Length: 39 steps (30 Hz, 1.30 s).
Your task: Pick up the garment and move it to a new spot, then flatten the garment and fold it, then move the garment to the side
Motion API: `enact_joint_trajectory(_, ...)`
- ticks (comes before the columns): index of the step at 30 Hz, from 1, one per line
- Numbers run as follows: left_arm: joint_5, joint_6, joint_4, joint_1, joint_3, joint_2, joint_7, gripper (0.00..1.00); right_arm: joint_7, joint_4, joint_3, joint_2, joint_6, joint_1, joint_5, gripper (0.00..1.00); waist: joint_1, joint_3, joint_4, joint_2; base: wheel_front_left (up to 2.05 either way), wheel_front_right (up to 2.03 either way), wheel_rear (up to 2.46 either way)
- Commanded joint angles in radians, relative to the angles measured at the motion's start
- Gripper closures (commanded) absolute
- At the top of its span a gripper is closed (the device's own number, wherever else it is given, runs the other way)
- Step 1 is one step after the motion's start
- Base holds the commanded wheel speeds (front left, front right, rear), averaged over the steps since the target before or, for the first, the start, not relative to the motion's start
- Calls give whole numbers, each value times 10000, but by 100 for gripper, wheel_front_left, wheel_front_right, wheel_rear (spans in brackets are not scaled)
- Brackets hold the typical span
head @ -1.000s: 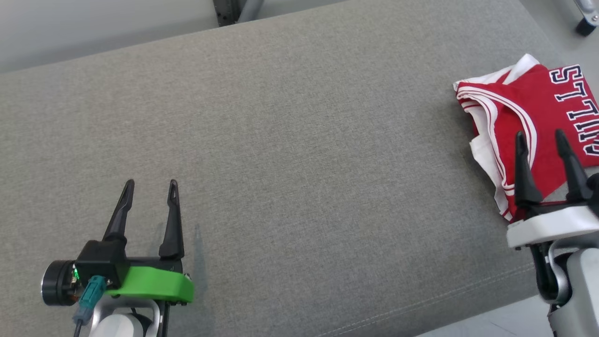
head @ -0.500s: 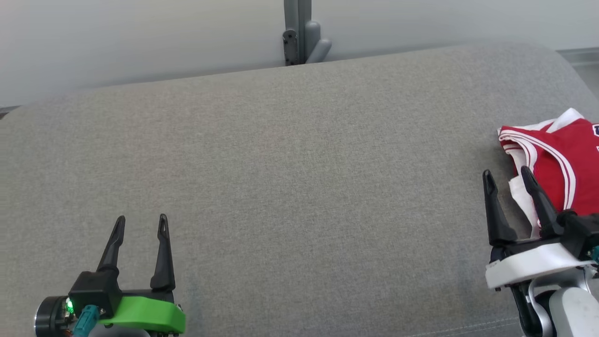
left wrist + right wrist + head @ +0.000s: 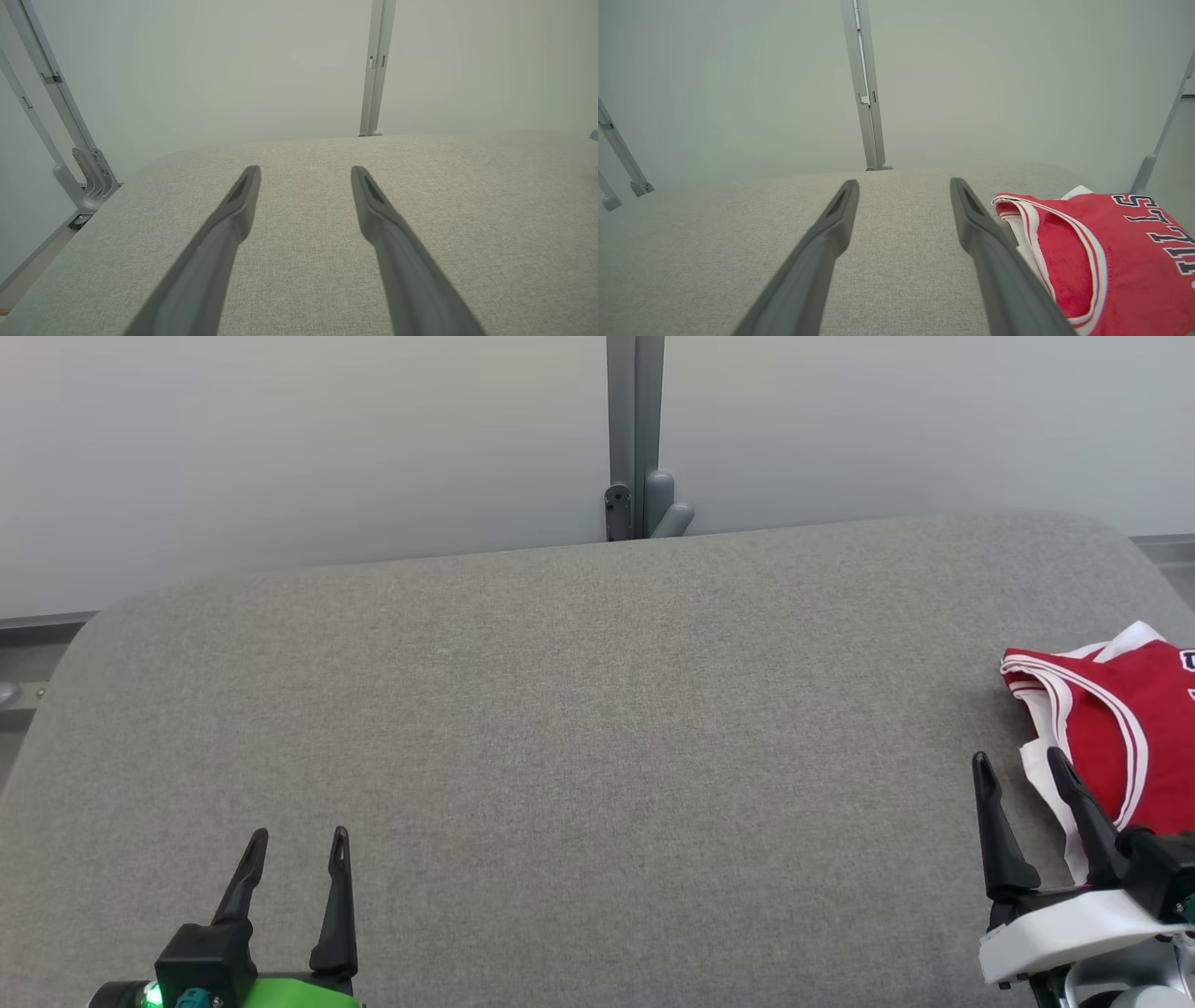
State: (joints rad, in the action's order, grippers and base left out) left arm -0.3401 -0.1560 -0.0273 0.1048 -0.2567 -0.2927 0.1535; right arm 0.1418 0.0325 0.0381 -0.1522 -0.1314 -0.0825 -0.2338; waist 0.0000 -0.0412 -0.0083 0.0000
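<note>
The right hand (image 3: 1019, 758) and left hand (image 3: 300, 834) are held spread and empty, and the folded red garment (image 3: 1134, 747), laid at the right edge of the bench (image 3: 597, 709) beside the right hand, could be snagged open or pushed off by a sideways sweep.

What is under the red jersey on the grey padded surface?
The red jersey lies on the grey padded surface. A white layer of fabric shows from under its edge. Anything else beneath its folds is covered.
</note>
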Motion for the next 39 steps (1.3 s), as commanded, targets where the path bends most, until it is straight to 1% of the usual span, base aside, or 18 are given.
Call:
enact_joint_trajectory(1, -77, -37, -68, 184, -20, -79, -63, 0, -41, 91, 93, 47, 16, -221, 3, 0, 0, -131, 10, 0, 0, 0, 0)
enact_joint_trajectory(34, -186, -267, -258, 184, -209, -170, -295, 0, 105, 35, 311, 208, 16, -441, -15, 0, 0, -177, 188, 0, 0, 0, 0)
enact_joint_trajectory(35, -200, -247, -251, 184, -210, -96, -292, 100, 67, 40, 288, 206, 0, -361, -52, 100, 0, -177, 188, 0, 0, 0, 0)
enact_joint_trajectory(37, -340, -218, -92, 220, -293, 13, -276, 100, 2, -182, 323, 275, 0, -340, -198, 100, 0, -170, 189, 0, 0, 0, 0)
enact_joint_trajectory(39, -709, -130, -31, 165, -324, 81, -236, 100, -197, -279, 485, 268, 0, -270, -611, 100, 0, -156, 185, 0, 0, 0, 0)
